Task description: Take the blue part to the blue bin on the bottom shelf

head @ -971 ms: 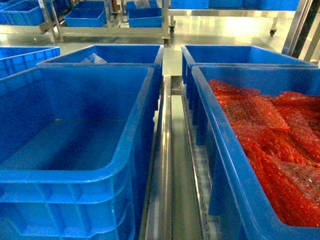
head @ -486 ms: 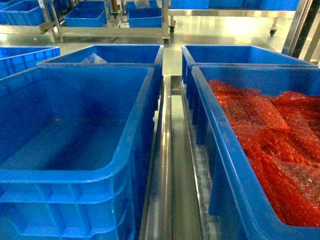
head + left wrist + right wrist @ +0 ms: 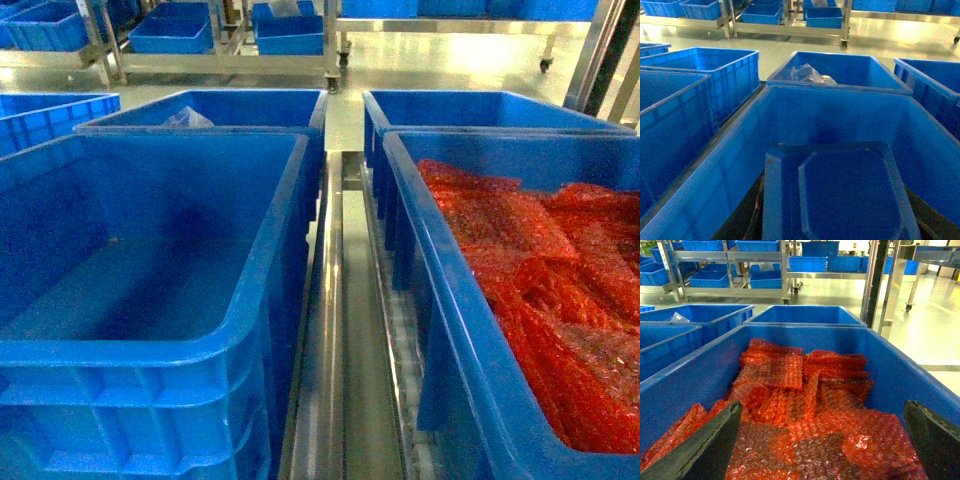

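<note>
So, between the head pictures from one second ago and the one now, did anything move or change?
Nothing visibly changed in the head view. The empty blue bin sits at the left, and the twin crate with the red bubble-wrap bags at the right, with the steel rail between them, all as before. No gripper appears in any of the head pictures.

The left gripper's fingers show on both sides of the blue part; neither arm appears in head view.
</note>
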Motion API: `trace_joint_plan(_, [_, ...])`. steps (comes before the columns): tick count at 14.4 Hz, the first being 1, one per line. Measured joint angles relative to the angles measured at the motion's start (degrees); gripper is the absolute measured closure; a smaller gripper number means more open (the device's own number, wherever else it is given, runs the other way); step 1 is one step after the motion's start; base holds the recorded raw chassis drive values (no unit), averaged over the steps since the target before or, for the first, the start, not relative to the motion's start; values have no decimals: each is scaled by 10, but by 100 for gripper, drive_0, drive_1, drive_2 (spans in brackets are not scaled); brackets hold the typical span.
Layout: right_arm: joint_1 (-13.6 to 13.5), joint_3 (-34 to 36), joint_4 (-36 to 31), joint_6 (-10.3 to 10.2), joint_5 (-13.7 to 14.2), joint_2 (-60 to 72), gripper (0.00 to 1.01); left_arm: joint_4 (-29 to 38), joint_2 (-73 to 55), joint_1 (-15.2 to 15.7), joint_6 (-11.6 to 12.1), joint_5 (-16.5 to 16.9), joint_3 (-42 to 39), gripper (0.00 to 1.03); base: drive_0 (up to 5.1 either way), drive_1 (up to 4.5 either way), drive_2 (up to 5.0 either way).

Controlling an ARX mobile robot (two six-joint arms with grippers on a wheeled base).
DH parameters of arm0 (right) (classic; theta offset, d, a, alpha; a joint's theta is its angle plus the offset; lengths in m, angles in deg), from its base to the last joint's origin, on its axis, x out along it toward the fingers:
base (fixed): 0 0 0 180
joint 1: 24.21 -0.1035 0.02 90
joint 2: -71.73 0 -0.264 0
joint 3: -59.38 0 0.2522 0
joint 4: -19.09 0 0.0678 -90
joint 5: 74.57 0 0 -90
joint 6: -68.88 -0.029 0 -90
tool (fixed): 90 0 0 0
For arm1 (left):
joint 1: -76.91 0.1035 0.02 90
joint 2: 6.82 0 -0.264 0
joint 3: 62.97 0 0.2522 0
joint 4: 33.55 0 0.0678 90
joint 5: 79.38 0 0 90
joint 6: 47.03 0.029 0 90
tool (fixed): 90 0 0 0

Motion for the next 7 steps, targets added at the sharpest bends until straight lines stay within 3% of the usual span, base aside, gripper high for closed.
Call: trace_joint_plan(7, [0, 0, 0, 0, 0, 0, 3, 0, 0, 0, 0, 0, 0, 59, 0, 0, 0])
